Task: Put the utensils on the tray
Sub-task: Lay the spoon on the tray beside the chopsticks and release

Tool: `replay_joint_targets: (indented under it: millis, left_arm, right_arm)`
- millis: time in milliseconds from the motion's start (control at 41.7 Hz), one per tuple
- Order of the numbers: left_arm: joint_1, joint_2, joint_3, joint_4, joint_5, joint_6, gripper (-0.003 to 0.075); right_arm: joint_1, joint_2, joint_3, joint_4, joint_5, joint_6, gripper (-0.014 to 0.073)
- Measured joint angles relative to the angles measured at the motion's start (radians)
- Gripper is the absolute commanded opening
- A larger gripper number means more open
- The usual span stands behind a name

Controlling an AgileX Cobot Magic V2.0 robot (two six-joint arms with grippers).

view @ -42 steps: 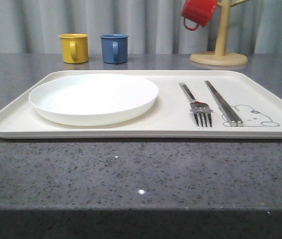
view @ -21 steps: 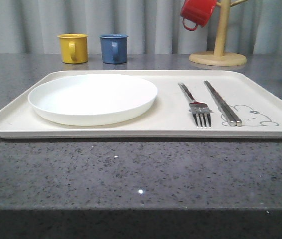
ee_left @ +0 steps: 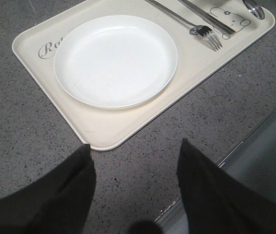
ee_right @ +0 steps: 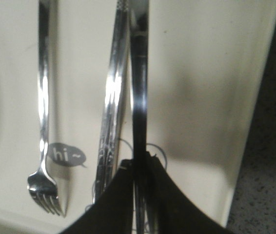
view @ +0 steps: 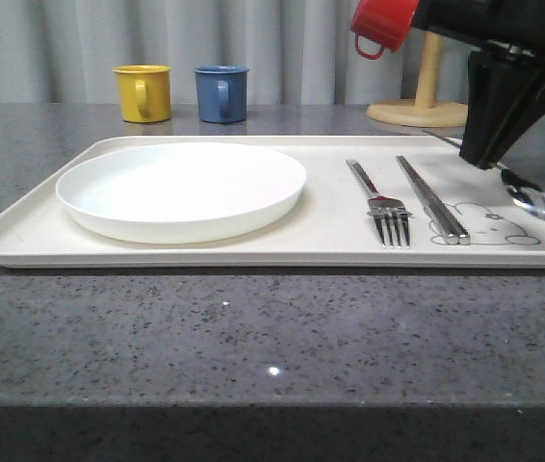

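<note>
Cream melamine, that is what most of my screen shows: the tray [view: 330, 226] lies flat on the speckled grey table [view: 253, 327], with the white plate [view: 181, 188] on its left half. To the right of the plate lie the fork [view: 380, 200], tines toward me, and just beside it the chopsticks [view: 431, 197], whose near ends rest on the rabbit drawing [view: 494, 223].

From the front I see my right gripper [view: 480, 159] reaching in from the upper right over the tray's right end. Its black fingers are clamped on the handle of the spoon [view: 532, 200], and the bowl hangs low over the tray by the rabbit (whether it touches the surface I cannot tell). In the right wrist view the spoon handle [ee_right: 139, 97] runs straight out between the closed fingers [ee_right: 113, 204], close alongside the chopsticks [ee_right: 113, 97], with the fork [ee_right: 43, 122] further off beside a small grey "hi~" bubble [ee_right: 66, 155].

My left gripper [ee_left: 135, 190] hovers over bare table off the tray's near corner, its jaws spread wide and holding nothing.

Behind the tray stand a yellow mug [view: 143, 92] and a blue mug [view: 221, 92]; a red mug [view: 380, 24] hangs on a wooden stand [view: 417, 101], partly hidden by my right arm.
</note>
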Motion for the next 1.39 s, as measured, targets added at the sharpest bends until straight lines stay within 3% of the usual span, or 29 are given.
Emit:
replay_joint_targets:
  millis: [240,527,935,1390]
  left_arm:
    - [0.0,0.0,0.0,0.0,0.0,0.0,0.0364]
    - [0.0,0.0,0.0,0.0,0.0,0.0,0.0364]
    - [0.0,0.0,0.0,0.0,0.0,0.0,0.0364]
    - [0.0,0.0,0.0,0.0,0.0,0.0,0.0364]
  right_arm:
    - [0.0,0.029,0.0,-0.079,-0.002,0.055,0.0054]
    - [0.0,0.029,0.0,-0.117,-0.006,0.07,0.0248]
    - [0.0,-0.013,0.0,-0.119,-0.082,0.04,0.0248]
    - [0.0,-0.395,0.078,-0.122,-0.049,-0.154,0.0247]
